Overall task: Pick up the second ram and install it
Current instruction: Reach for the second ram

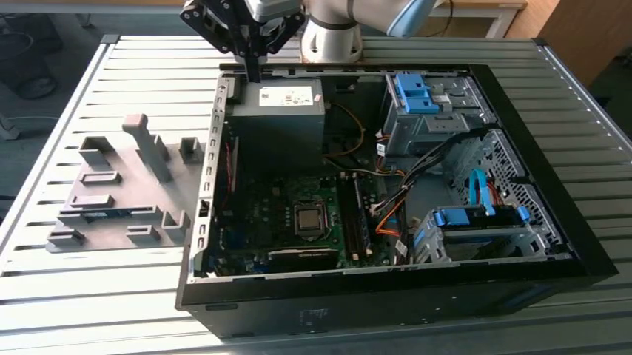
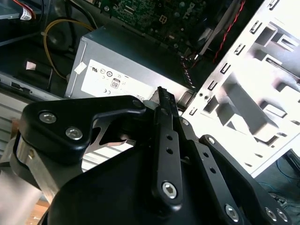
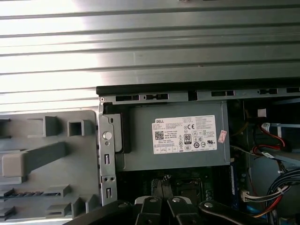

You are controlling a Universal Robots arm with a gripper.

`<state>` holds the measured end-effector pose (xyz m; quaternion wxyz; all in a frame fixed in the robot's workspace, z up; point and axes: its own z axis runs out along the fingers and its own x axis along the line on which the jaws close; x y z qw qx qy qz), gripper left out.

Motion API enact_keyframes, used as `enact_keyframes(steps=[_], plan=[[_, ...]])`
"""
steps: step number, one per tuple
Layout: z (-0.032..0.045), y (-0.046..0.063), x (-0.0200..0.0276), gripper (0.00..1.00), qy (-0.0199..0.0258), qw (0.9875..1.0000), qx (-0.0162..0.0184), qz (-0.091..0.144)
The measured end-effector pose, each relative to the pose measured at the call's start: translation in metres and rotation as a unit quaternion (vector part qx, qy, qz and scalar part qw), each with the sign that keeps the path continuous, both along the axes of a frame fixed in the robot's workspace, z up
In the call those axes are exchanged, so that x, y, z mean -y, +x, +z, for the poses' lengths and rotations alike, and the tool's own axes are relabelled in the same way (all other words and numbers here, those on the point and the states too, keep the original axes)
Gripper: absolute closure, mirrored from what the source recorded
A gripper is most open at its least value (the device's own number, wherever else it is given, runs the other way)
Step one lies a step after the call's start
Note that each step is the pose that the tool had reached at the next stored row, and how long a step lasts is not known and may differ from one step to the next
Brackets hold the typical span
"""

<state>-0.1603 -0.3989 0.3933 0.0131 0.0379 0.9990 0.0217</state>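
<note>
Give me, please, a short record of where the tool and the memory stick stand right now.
tool: shut, holding nothing, above the power supply
memory stick: blue, lying in the grey holder, apart from the tool
holder: on the slatted table, at the exterior view's left of the open computer case
task state: memory stick not yet picked up
</note>
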Motion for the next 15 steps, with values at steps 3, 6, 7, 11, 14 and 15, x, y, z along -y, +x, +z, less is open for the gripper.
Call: enact_keyframes(steps=[3,6,7,11,14,15], plan=[[0.0000,-0.0013,0.0000,0.89,0.0000,1.0000,0.0000,0.000],[0.0000,-0.0025,0.0000,0.89,0.0000,1.0000,0.0000,0.000],[0.0000,-0.0028,0.0000,0.89,0.0000,1.0000,0.0000,0.000],[0.0000,-0.0044,0.0000,0.89,0.0000,1.0000,0.0000,0.000],[0.0000,-0.0057,0.0000,0.89,0.0000,1.0000,0.0000,0.000],[0.0000,-0.0060,0.0000,0.89,0.0000,1.0000,0.0000,0.000]])
